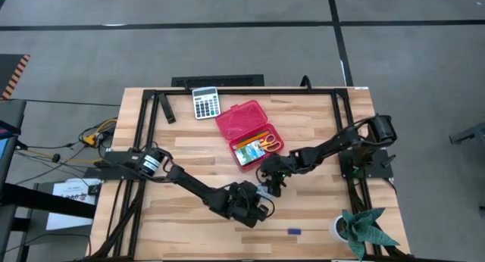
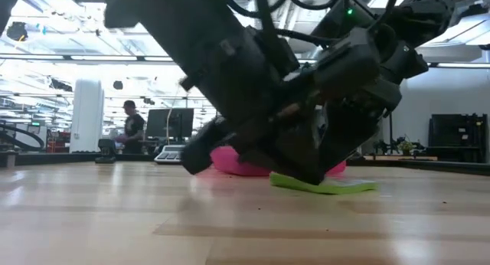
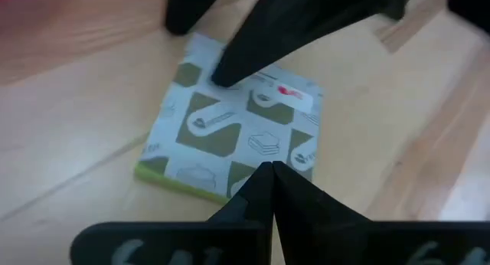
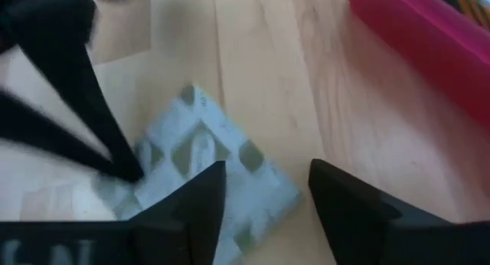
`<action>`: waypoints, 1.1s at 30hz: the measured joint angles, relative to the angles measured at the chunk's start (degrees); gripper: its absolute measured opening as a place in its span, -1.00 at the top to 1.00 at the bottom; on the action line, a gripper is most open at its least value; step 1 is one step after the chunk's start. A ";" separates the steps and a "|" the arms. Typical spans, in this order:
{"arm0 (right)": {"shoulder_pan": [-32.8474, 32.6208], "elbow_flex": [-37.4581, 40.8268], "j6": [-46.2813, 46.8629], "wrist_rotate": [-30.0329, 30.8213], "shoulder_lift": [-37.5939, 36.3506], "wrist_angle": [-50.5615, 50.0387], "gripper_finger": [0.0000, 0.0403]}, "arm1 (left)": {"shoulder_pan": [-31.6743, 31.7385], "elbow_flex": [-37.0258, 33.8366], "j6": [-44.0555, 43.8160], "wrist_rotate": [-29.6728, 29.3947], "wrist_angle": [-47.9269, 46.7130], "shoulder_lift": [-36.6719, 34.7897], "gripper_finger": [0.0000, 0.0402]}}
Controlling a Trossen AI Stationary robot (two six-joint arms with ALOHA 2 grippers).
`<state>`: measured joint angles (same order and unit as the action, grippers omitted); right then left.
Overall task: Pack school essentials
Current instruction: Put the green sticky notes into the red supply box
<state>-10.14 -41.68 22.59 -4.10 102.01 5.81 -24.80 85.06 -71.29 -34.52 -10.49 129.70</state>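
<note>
A green-and-white printed packet (image 3: 230,127) lies flat on the wooden table, just near of the open red case (image 1: 246,129). Yellow-handled scissors (image 1: 270,141) and pencils (image 1: 246,150) lie inside the case. My left gripper (image 3: 269,171) is shut, and its tips are on the packet's near edge. My right gripper (image 4: 264,192) is open and comes from the far right. One finger (image 4: 203,192) is over the packet, the other (image 4: 341,200) over bare table beside it. A tiny blue piece (image 1: 293,232) lies near the table's front edge. My left gripper presses its shut fingertips (image 3: 264,181) down on the packet's edge (image 3: 245,173), slanting down from the table's left; the packet lies flat on the table. My right gripper has one fingertip (image 3: 226,70) at the packet's opposite edge; I cannot tell whether it touches.
A grey calculator (image 1: 204,103) lies at the far edge, left of the case. A white pot with a green plant stands at the near right corner. A black frame (image 1: 333,118) runs round the table's edges. A person (image 2: 134,127) shows in the room beyond.
</note>
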 joint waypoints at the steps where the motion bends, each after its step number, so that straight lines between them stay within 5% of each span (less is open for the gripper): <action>1: -0.41 -0.03 -0.17 0.11 0.14 0.04 -0.01 | 0.00 0.04 -0.38 -0.04 1.73 0.41 1.00; 16: -1.24 0.14 -0.17 -4.83 -0.45 -0.90 0.95 | 1.70 0.03 -1.84 1.40 -0.04 0.44 1.00; 33: -2.23 1.02 -2.47 -6.74 -11.14 -9.32 0.99 | 1.06 -0.46 0.04 -1.84 -5.72 -5.35 1.00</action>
<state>-12.37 -40.66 20.12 -10.85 90.87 -3.51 -23.74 84.60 -71.25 -36.36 -16.21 124.36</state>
